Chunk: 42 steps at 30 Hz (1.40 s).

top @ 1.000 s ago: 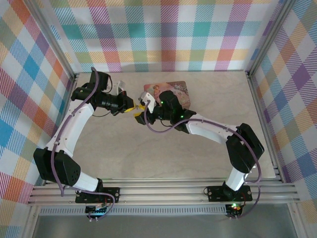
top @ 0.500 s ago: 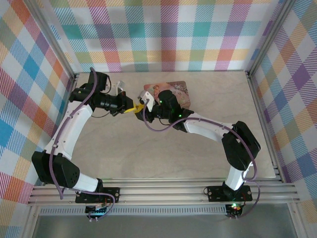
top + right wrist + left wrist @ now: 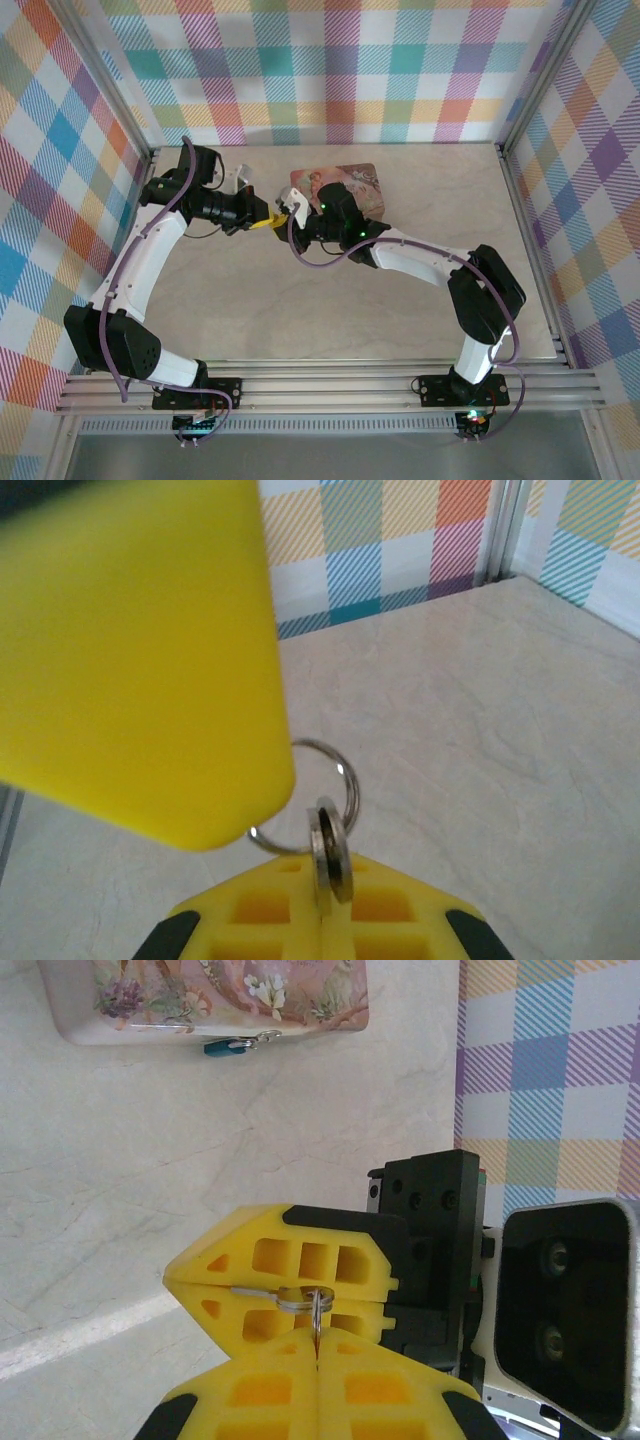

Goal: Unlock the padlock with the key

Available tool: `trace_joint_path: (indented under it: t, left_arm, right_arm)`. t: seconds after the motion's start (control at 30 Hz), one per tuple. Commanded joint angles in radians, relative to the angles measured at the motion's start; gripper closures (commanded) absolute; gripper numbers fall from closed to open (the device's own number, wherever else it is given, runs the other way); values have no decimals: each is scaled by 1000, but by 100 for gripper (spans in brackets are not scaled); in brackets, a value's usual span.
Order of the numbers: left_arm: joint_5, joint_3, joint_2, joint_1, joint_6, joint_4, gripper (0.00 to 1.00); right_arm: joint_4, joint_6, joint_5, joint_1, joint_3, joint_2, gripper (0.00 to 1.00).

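So the actual unlocking hasn't started yet, as far as I can tell. The tiny teal-blue padlock with a thin metal shackle (image 3: 226, 1047) sits in the upper left of the left wrist view. It's right against the front edge of the pink picture-printed rectangular tin (image 3: 210, 990) on the pale marble-look table (image 3: 150, 1160), and nothing is touching it. Both arms meet just left of the tin in the top view. The right gripper (image 3: 325, 910) is pinched tight on the small silver metal key (image 3: 330, 865), and the left gripper (image 3: 315, 1348) looks clamped on the thin wire key ring (image 3: 340, 765). It reads like a mid-air handover or regrip to me. What's left is getting the key over to the lock, into the keyhole, and turned.
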Motion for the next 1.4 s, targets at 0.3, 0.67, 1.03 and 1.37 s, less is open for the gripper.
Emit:
trace_joint_path:
  t: [0.3,0.67,1.03,1.37]
  left_arm:
    - [-21,-7,-20,-5,60,63,71]
    - [62,-261,-267,-3,459,425,54]
    - [250,-251,-177,-17,679,364,54]
    - [406,-211,-84,-23,703,296,54]
  right_arm:
    - [-223,-9,-143,-18,51,-73,100]
    - [-659,-97,-381,-94,219,-56,100]
    - [-734,-120,-444,-103,244,-48,100]
    - [-721,-104,-454,-103,239,-44,100]
